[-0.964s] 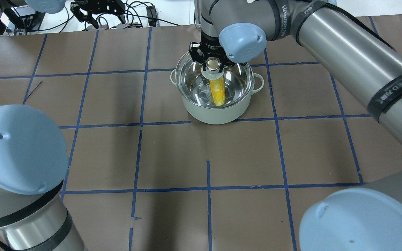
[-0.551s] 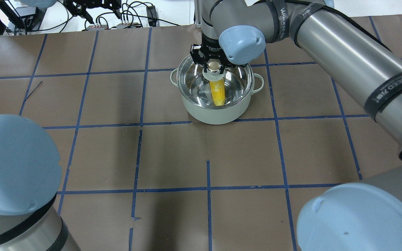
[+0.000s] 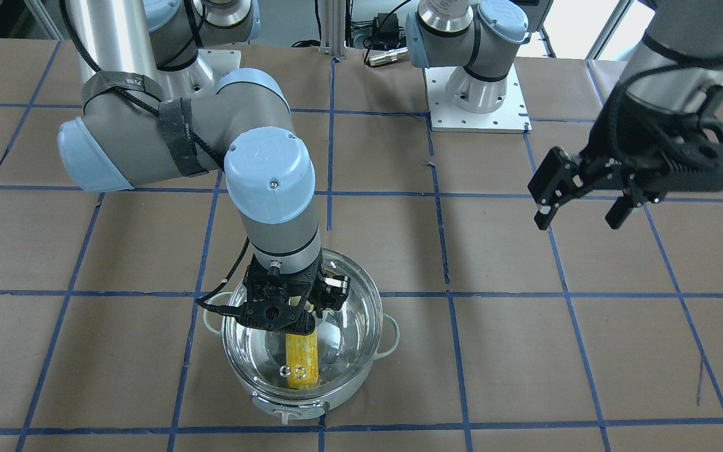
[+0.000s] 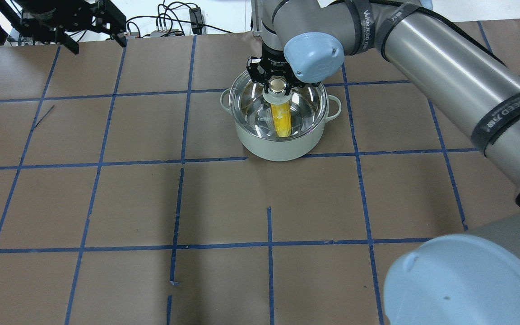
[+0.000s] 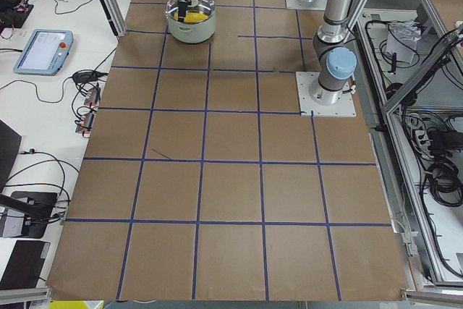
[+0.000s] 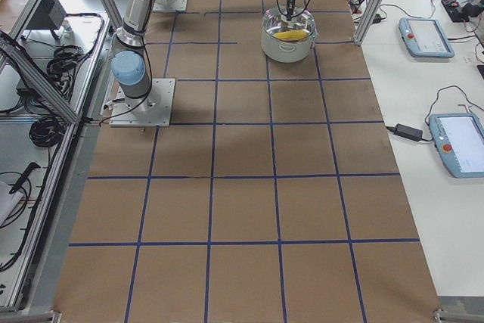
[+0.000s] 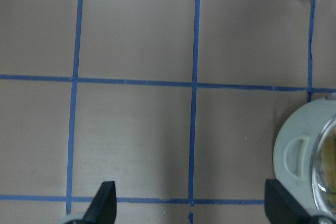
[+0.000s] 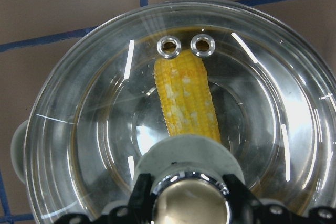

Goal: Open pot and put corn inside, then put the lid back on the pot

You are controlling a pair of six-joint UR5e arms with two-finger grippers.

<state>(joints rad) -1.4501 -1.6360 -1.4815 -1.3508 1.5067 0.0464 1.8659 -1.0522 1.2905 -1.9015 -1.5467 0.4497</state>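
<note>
The mint-green pot (image 4: 278, 151) stands on the brown table at the far centre. The yellow corn (image 4: 281, 122) lies inside it and shows through the glass lid (image 4: 307, 104), which sits on the pot's rim. My right gripper (image 4: 277, 85) hangs straight over the pot, shut on the lid's knob. In the right wrist view the corn (image 8: 186, 98) lies below the lid's two vent rings (image 8: 186, 45). My left gripper (image 3: 578, 221) is open and empty, held high and well off to the side of the pot (image 3: 299, 402). In the left wrist view the pot (image 7: 299, 150) is at the right edge.
The table is brown paper with a blue tape grid (image 4: 269, 243). Cables and black boxes (image 4: 174, 22) lie beyond its far edge. The two arm bases (image 3: 481, 100) stand on the robot's side. Tablets (image 6: 427, 35) lie on the white side bench.
My left arm has pulled back, its elbow leaving the overhead view's lower left, and its gripper has shifted left. The right gripper and the lid have settled slightly over the pot.
</note>
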